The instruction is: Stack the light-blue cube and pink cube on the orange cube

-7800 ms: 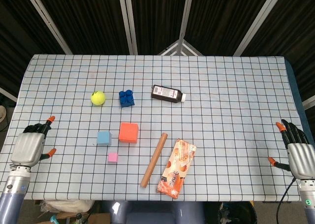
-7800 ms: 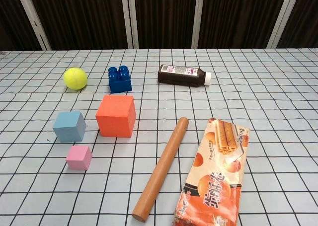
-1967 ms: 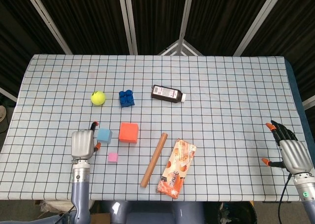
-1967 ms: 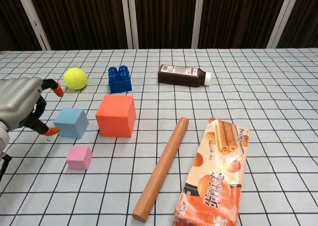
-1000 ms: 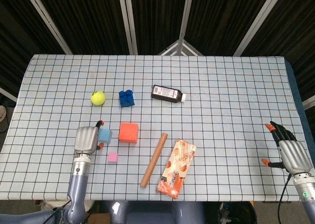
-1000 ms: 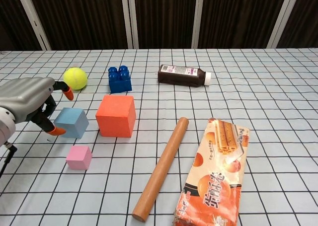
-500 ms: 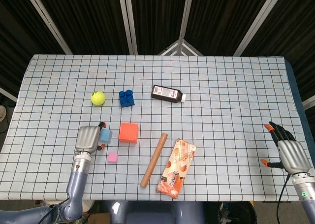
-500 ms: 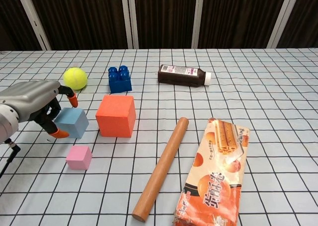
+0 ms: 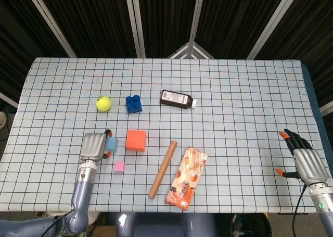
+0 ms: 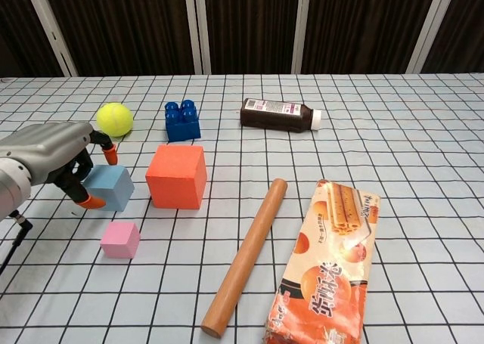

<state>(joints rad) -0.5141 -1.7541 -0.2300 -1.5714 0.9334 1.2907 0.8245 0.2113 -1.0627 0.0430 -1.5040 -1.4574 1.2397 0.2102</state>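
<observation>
Left hand [image 10: 53, 161]: fingers spread around the blue cube [image 10: 112, 187], tips at its sides, grip unclear.
Right hand [image 9: 306, 161]: fingers apart, held nothing.
Orange cube [image 10: 177, 176]: just past those left fingertips.

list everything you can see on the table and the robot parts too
light-blue cube: 1, light blue, left of the orange cube, left hand around it
orange cube: 1, orange, left of centre
pink cube: 1, pink, in front of the light-blue cube
tennis ball: 1, yellow, far left
toy brick: 1, dark blue, behind the orange cube
bottle: 1, dark brown, white cap, lying on its side, centre back
wooden rod: 1, tan, lying near the front
snack packet: 1, orange, right of the rod
tablecloth: 1, white with a dark grid
left hand: 1, grey, orange fingertips, at the light-blue cube
right hand: 1, grey, far right edge, holding nothing
</observation>
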